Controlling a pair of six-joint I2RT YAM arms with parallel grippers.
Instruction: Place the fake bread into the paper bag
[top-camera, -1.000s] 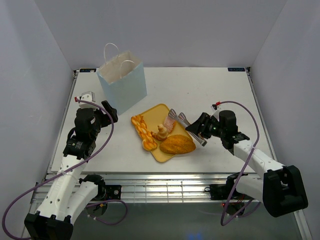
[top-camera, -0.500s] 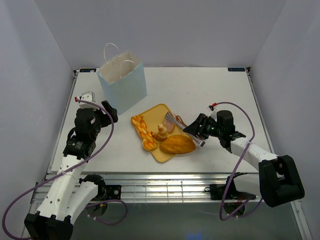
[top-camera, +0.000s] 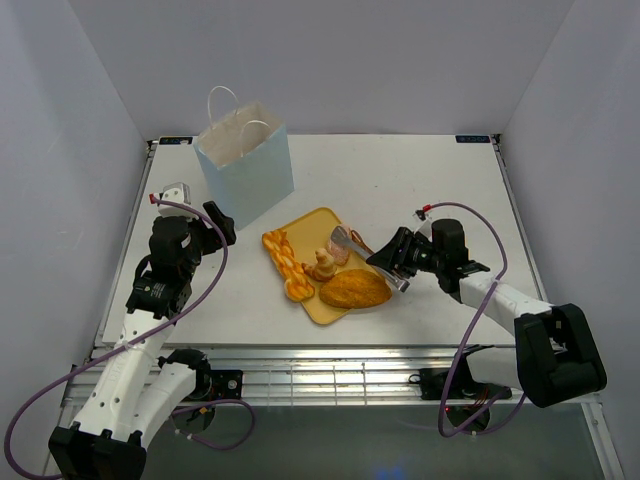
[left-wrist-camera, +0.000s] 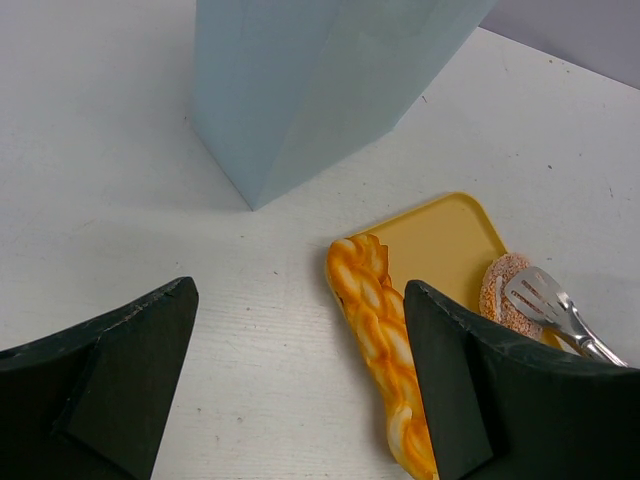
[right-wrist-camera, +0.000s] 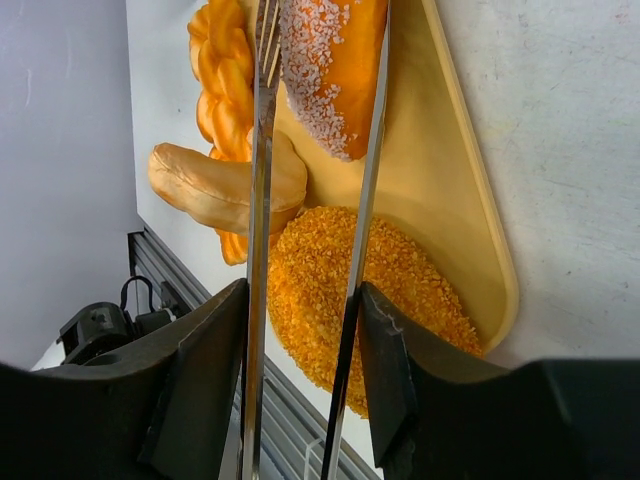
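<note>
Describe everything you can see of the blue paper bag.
The paper bag is pale blue outside and white inside, with two white cord handles, one standing up, one drooping across the open mouth. It stands upright on the table, far left, behind the yellow tray and apart from it. Nothing but the table touches it.

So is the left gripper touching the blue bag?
Apart. The left wrist view shows bare white table between the open left gripper and the paper bag.

Four breads (top-camera: 354, 289), one bag (top-camera: 250, 175), one tray (top-camera: 310, 222), tongs (top-camera: 347, 238)
</note>
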